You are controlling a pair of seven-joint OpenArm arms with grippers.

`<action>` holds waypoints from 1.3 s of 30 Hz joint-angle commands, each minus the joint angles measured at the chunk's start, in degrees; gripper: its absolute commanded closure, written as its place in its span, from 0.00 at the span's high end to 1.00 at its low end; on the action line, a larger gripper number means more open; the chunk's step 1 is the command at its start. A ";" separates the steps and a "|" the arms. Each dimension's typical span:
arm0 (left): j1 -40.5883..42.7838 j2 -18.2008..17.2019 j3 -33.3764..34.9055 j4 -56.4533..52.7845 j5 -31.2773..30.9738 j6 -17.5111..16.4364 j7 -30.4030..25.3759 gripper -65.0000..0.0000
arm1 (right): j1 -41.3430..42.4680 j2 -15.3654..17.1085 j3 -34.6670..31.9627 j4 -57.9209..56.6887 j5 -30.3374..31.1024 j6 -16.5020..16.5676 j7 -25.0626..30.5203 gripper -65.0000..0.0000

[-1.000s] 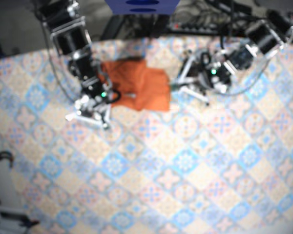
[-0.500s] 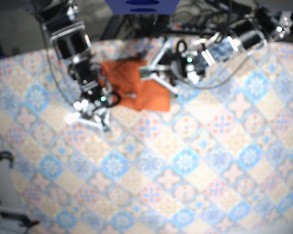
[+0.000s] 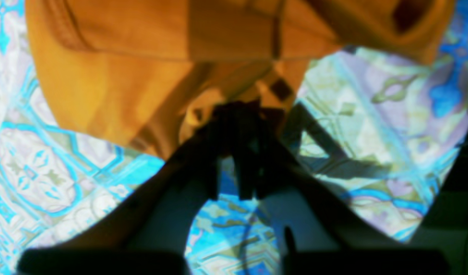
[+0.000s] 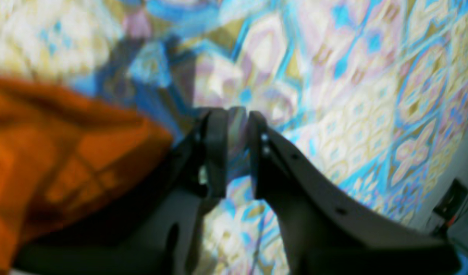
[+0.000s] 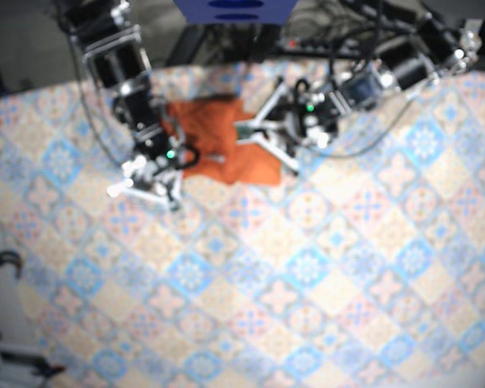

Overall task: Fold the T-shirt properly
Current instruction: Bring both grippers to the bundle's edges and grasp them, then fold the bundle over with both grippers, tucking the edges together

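T-shirt [image 5: 217, 131] lies bunched, long axis running left to right

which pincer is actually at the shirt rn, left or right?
The left pincer: its tips reach the edge of the orange T-shirt. The right pincer is beside the shirt, over bare tablecloth.

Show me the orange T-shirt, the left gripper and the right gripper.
orange T-shirt [image 5: 212, 132], base view, middle of the cloth
left gripper [image 3: 239, 111], left wrist view, between its fingertips
right gripper [image 4: 237, 128], right wrist view, between its fingertips
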 commanded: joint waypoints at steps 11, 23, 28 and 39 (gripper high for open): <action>-6.34 0.14 -0.46 -5.46 -0.28 0.12 -2.87 0.11 | -4.89 0.11 -0.15 10.16 1.94 3.50 -6.36 0.17; -9.68 2.51 -0.64 -8.10 0.25 0.12 -2.96 0.11 | -8.14 0.02 -4.10 16.58 1.94 3.50 -7.15 0.17; -11.09 3.48 -0.64 -9.77 0.16 0.12 -2.87 0.11 | -8.23 -0.07 -6.04 17.98 1.94 3.50 -7.50 0.17; -14.16 6.12 -0.72 -16.45 -0.19 0.12 -5.33 0.11 | -7.52 0.02 -17.38 18.95 1.94 3.50 -7.32 0.17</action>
